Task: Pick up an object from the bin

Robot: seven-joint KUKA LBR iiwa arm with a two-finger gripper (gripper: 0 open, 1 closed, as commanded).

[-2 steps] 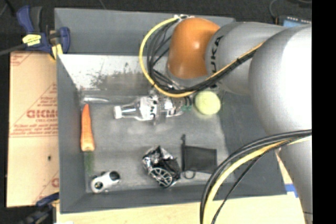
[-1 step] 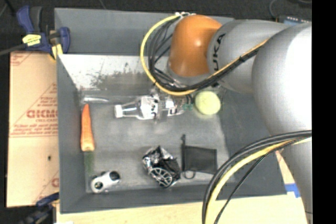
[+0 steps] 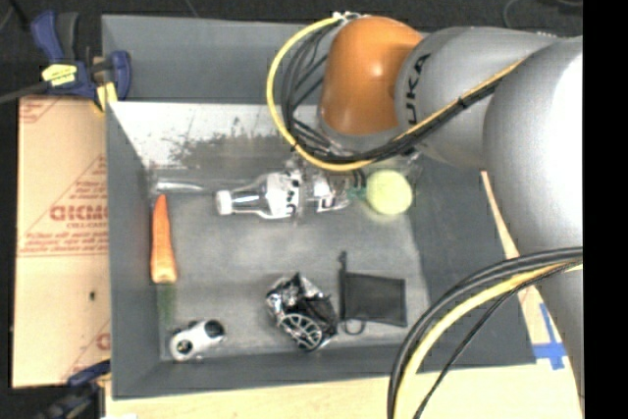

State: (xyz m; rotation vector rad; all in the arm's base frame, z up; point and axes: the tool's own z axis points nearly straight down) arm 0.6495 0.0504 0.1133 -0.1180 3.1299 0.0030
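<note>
Far left by the wall: orange carrot [image 3: 162, 240]. Below it, small white thing [image 3: 196, 339]. In the middle, clear bottle [image 3: 257, 201] on its side. Lower down, crumpled black thing [image 3: 302, 311]. At the bottle's fat end, gripper [image 3: 322, 193]; cannot tell if clenched or loose. Then black pouch [image 3: 375, 299]. Just right of gripper, green ball [image 3: 390, 192].

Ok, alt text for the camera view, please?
The robot arm's claw reaches into the grey bin, between a clear plastic bottle lying on its side and a yellow-green ball. Elsewhere lie an orange carrot at left, a black pouch and a crumpled black-and-white thing.
</note>
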